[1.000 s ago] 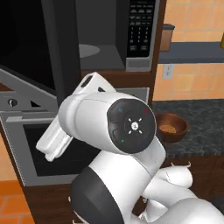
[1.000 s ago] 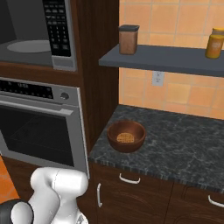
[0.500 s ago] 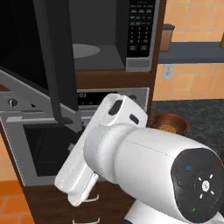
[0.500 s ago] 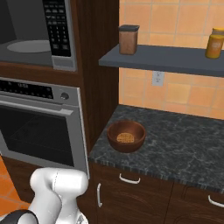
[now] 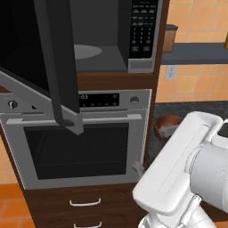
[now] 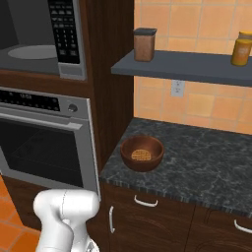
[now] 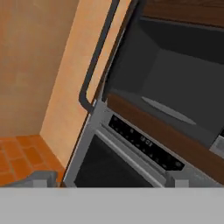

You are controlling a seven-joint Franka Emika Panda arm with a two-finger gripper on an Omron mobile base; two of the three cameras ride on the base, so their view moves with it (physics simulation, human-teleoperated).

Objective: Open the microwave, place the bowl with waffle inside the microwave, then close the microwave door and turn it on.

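Reddish-brown bowl with waffle (image 6: 142,153), upright

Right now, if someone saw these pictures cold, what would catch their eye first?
The microwave door stands swung wide open, its dark slab cutting across the left base view above the wall oven, with the microwave cavity and grey turntable bare behind it. Next, the bowl with waffle sits alone on the dark stone counter to the right of the oven, under a shelf with two jars.
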